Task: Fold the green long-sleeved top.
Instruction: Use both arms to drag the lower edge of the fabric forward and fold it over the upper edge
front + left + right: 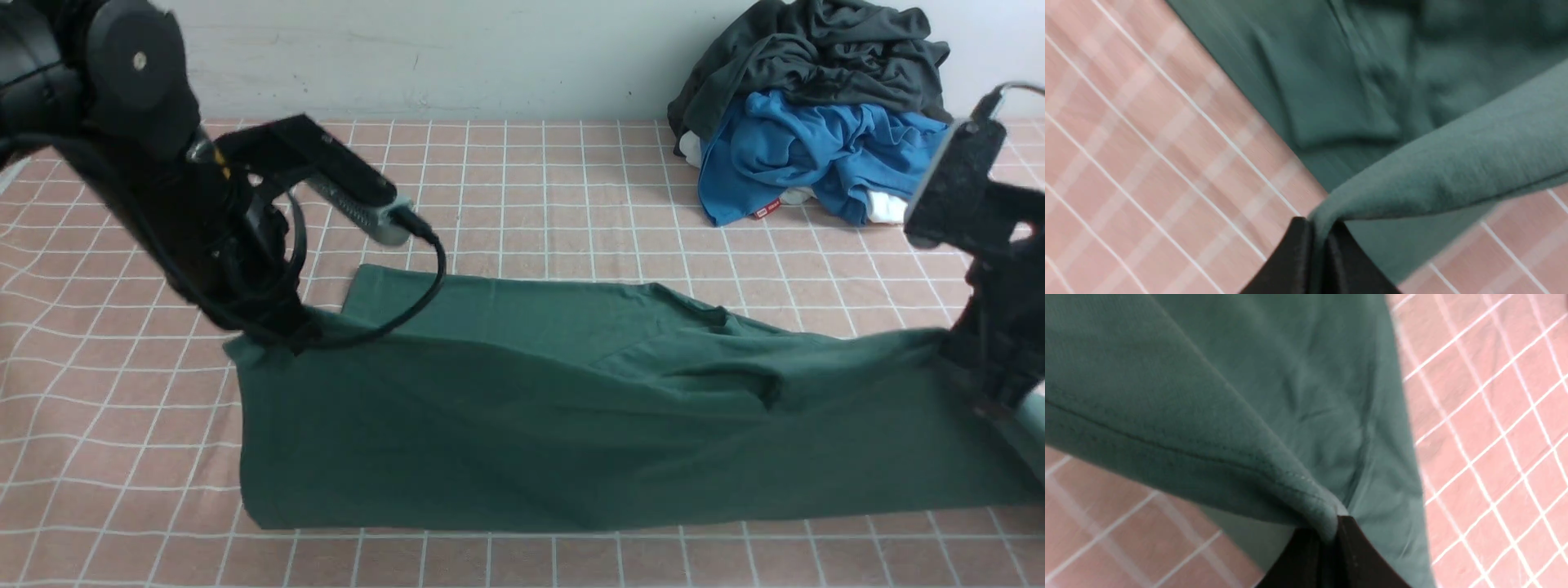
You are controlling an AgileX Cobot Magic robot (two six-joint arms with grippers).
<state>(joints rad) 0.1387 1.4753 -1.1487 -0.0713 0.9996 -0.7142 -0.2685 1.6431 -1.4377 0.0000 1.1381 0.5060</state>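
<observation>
The green long-sleeved top (pixel 522 408) is held up stretched over the pink checked tablecloth (pixel 531 196). The left gripper (pixel 1318 232) is pinching its left edge, fingers clamped on cloth; the right gripper (pixel 1331 533) is pinching the right edge likewise.

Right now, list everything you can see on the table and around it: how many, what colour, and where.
green long-sleeved top: one, dark green, middle of the table, held at both ends.
tablecloth: one, pink with white grid lines, covering the table.
dark grey garment: one, charcoal, crumpled on top of the pile at the far right.
blue garment: one, bright blue with a red tag, under the grey one.
white fabric: count unclear, white, peeking out beneath the blue garment.
wall: one, pale, behind the table.
left end effector: one, black, shut on the top's left end.
right end effector: one, black, shut on the top's right end.
</observation>
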